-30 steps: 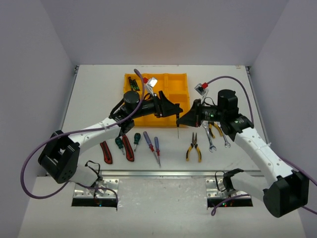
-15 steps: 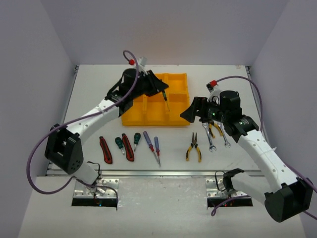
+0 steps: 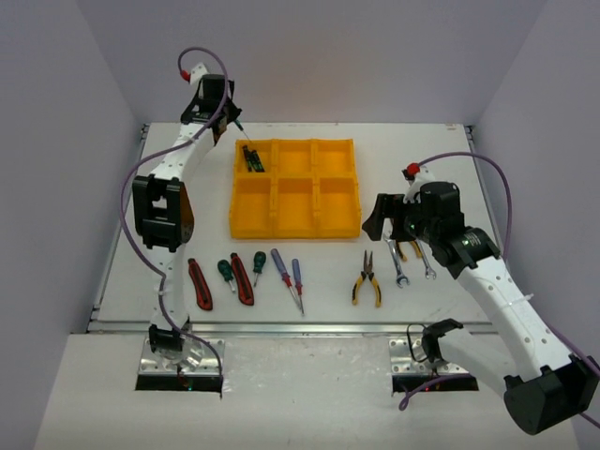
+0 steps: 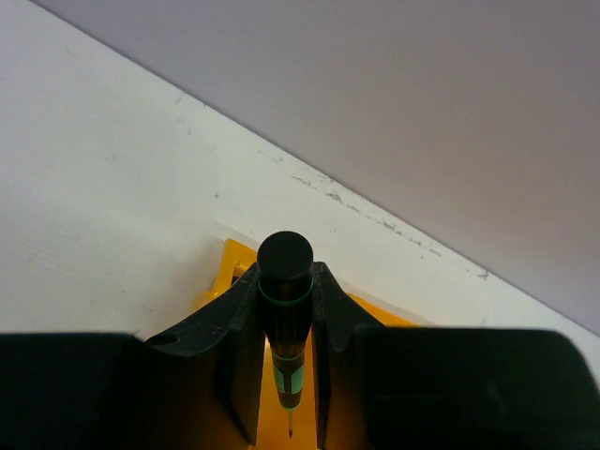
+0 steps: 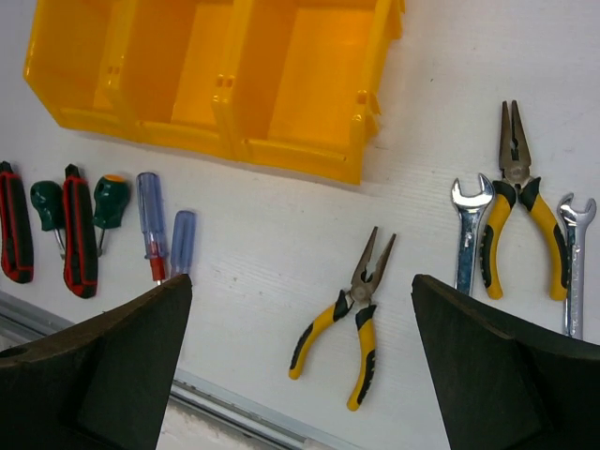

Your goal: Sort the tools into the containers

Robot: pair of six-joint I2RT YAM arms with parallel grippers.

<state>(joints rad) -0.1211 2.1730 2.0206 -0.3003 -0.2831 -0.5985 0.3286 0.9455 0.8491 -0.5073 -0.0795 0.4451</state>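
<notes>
My left gripper point(image 3: 232, 124) reaches to the table's far left and is shut on a slim dark green driver point(image 4: 285, 314). The driver's tip points down over the far-left compartment of the yellow tray point(image 3: 295, 232) point(image 4: 228, 269). Two other slim dark drivers lie in that compartment. My right gripper point(image 3: 382, 217) point(image 5: 300, 314) hangs open and empty right of the tray, above yellow-handled pliers point(image 5: 352, 319) point(image 3: 367, 279). The near table holds two red-black utility knives point(image 3: 200, 284), two green screwdrivers point(image 3: 226, 272) and two purple screwdrivers point(image 3: 281, 264).
A second pair of yellow pliers point(image 3: 410, 246) point(image 5: 516, 202) lies between two silver wrenches point(image 3: 397, 265) point(image 5: 574, 262) on the right. The other tray compartments look empty. A metal rail point(image 3: 300, 328) runs along the table's near edge. Walls close in the back and sides.
My left gripper closed on the slim driver and swung it from the tray's middle to the far-left corner. My right gripper opened and drew back to the right.
</notes>
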